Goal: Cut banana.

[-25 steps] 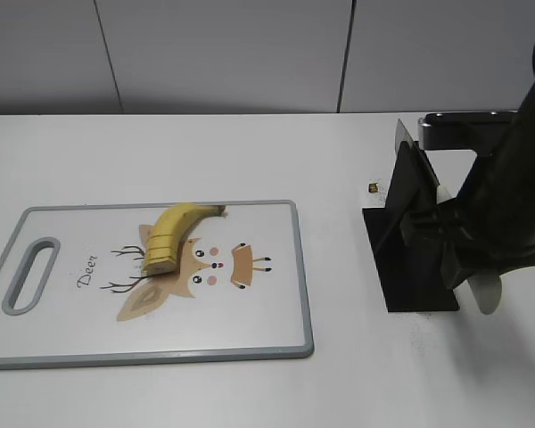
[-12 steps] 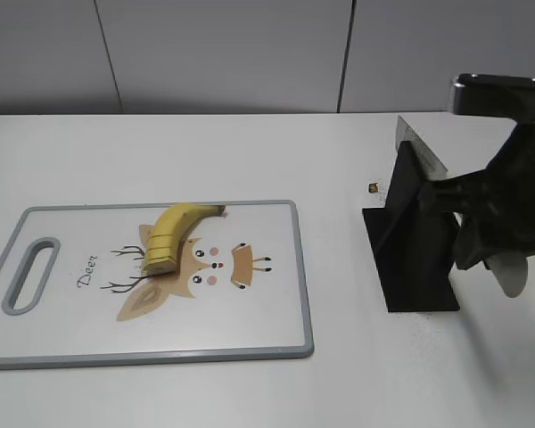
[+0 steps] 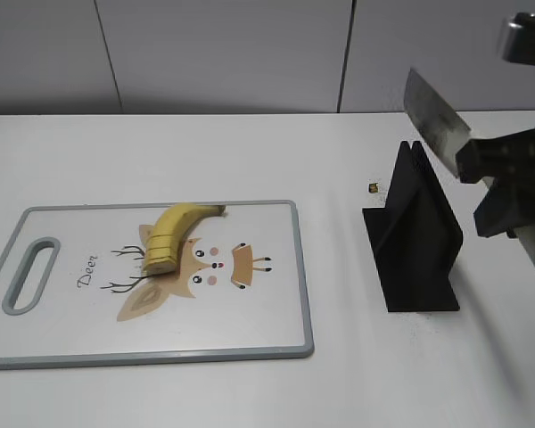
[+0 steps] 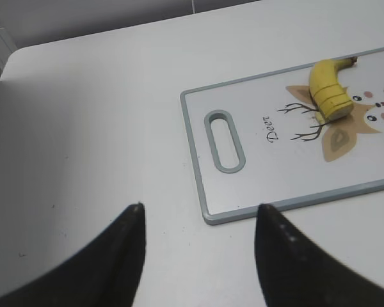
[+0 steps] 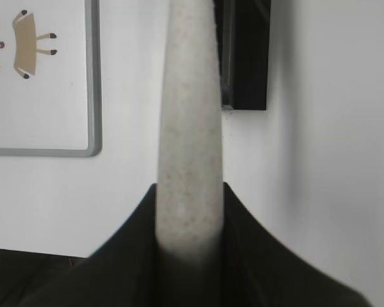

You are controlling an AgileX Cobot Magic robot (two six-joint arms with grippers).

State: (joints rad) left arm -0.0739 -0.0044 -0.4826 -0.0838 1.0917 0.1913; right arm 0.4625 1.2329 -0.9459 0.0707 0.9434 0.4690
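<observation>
The yellow banana (image 3: 174,234) lies on the grey-rimmed cutting board (image 3: 276,348), its thick end cut into several slices; it also shows in the left wrist view (image 4: 328,89). My right gripper (image 3: 504,192) is shut on the pale handle (image 5: 189,128) of a knife, whose steel blade (image 3: 434,120) is lifted above the black knife stand (image 3: 415,236). My left gripper (image 4: 198,214) is open and empty over the bare table, near the handle end of the board (image 4: 205,166). The left gripper is not seen in the exterior view.
The black knife stand stands right of the board and also shows in the right wrist view (image 5: 246,54). A small dark bit (image 3: 373,187) lies on the table beside the stand. A deer drawing (image 3: 201,267) is printed on the board.
My right gripper has risen and moved right with the knife; the blade has come up out of the stand. The banana and board have not moved.
</observation>
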